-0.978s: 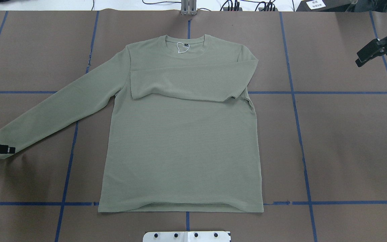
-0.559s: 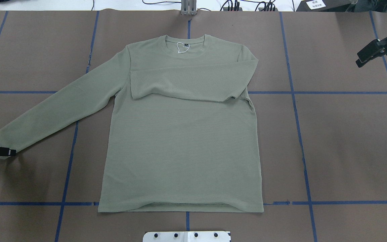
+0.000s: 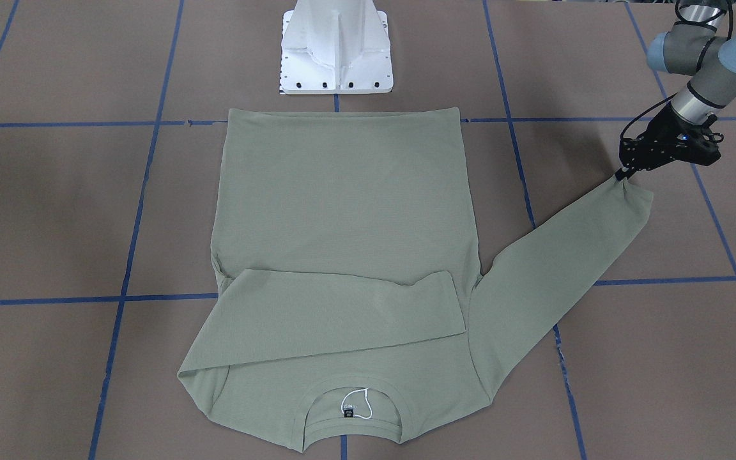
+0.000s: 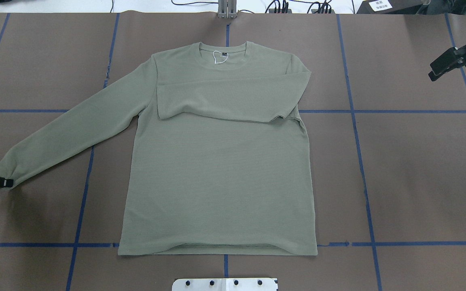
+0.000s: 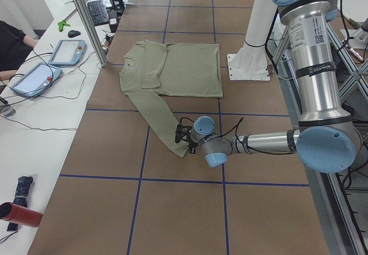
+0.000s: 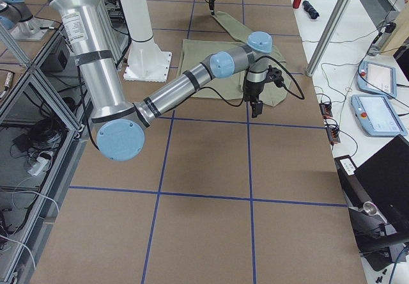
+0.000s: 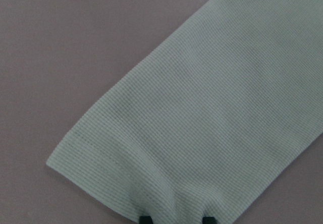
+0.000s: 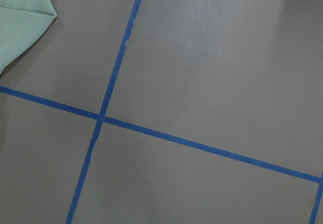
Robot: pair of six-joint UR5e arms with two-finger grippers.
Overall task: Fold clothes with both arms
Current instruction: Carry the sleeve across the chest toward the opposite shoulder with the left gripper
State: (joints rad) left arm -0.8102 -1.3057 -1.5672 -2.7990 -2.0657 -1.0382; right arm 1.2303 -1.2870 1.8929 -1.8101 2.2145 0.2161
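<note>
Low over the table [image 4: 419, 182], our left gripper [image 3: 621, 175] is clamped on the cuff [image 7: 126, 183] of the green shirt [image 4: 217, 182], where its outstretched sleeve ends. The fabric puckers between the fingertips [image 7: 145, 219]. From that grip the sleeve runs away to the shirt's body, which lies flat and well apart from the gripper. The other sleeve [image 4: 225, 101] is folded across the chest. Our right gripper [image 4: 433, 72] hangs above the table's blue tape [image 8: 116, 72], well apart from the shirt. We cannot tell whether its jaws stand apart or together.
</note>
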